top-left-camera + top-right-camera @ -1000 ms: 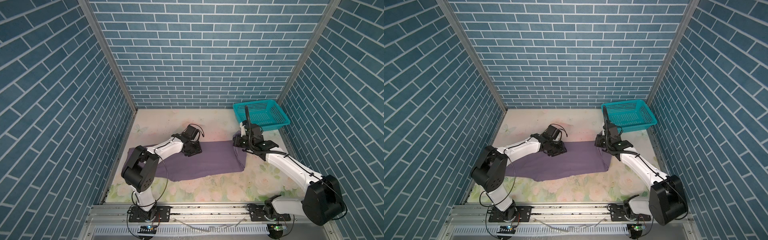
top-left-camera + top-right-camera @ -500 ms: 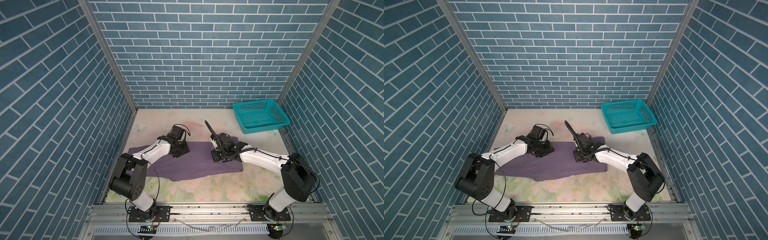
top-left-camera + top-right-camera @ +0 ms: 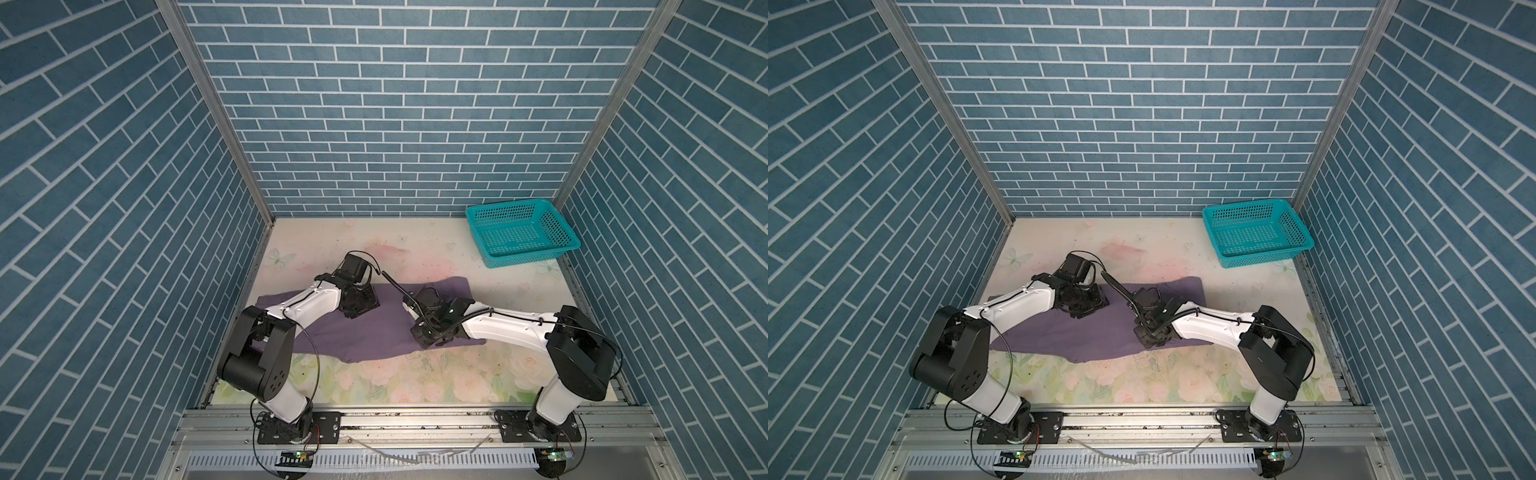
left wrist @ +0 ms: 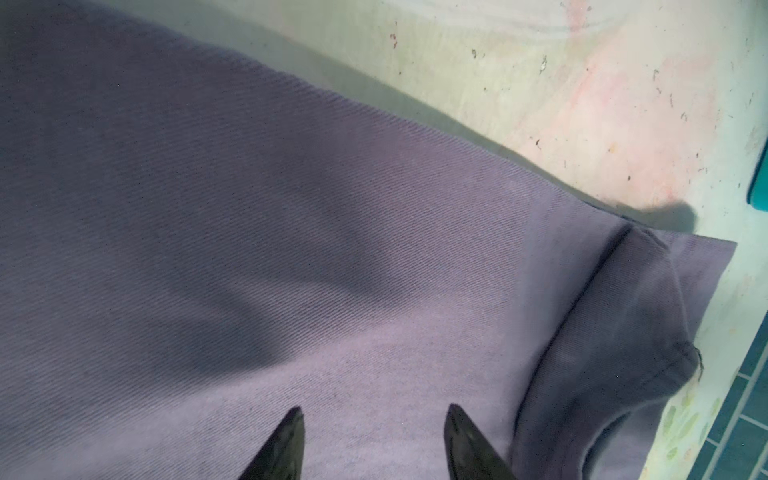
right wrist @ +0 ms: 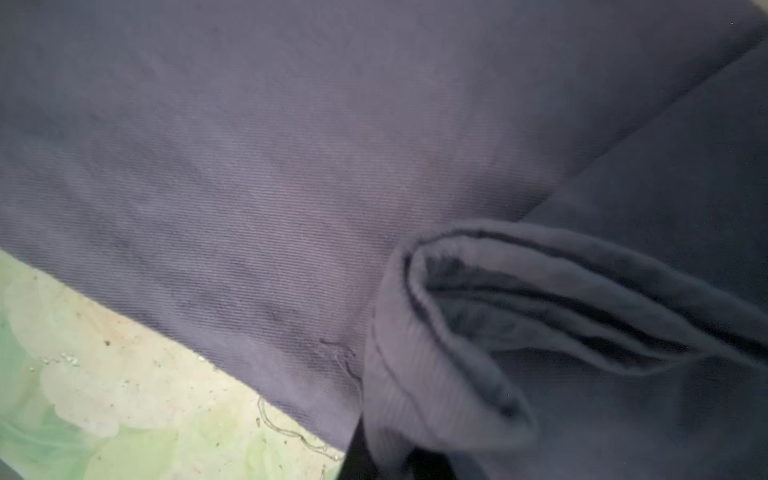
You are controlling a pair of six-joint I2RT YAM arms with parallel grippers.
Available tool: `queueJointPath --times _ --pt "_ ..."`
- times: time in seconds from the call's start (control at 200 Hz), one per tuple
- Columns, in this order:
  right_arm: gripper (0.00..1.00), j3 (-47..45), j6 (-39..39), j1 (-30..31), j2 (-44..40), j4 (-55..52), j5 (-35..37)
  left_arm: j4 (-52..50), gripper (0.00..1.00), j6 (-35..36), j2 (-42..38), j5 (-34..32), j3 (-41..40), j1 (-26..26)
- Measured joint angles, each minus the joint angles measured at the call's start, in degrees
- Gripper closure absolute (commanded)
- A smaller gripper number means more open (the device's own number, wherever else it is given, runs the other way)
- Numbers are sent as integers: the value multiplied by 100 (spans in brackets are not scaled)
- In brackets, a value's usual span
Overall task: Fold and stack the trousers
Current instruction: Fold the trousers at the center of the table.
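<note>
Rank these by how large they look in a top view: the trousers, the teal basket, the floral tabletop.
1. Floral tabletop: largest.
2. Trousers: clearly smaller, though partly covered.
3. Teal basket: smallest. It sits farther back, but the gap is too wide for that to change the order.

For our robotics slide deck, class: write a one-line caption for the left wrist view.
Open left gripper poised over the purple trousers, one end folded over, on the floral table.

The left claw (image 4: 374,440), its two dark fingertips (image 4: 286,444) parted, hangs over purple twill trousers (image 4: 291,208) spread on a scuffed, pale floral counter (image 4: 602,104), one end folded over.
</note>
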Motion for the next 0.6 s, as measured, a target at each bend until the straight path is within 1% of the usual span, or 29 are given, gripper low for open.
queueJointPath --times 0.185,0.275,0.35,0.44,0.515,0.57,0.6 --pt "54 0 48 74 -55 127 -162 0 33 -13 0 2 2 -31" --pt "53 -11 79 46 -402 168 -162 -90 30 66 24 -79 109 -195" --pt "53 -90 160 -66 -953 273 -181 -151 29 173 136 -168 372 -459" --pt "53 -529 380 -468 -1928 621 -323 -214 28 339 402 -297 837 -846" --pt "53 -1071 671 -1058 -2774 868 -431 -308 26 474 684 -426 1276 -1172" --pt "60 -1464 892 -1502 -3292 968 -422 -411 26 595 894 -555 1596 -1392" --pt "69 -1681 1021 -1731 -3552 986 -385 -481 26 651 1014 -619 1779 -1515"
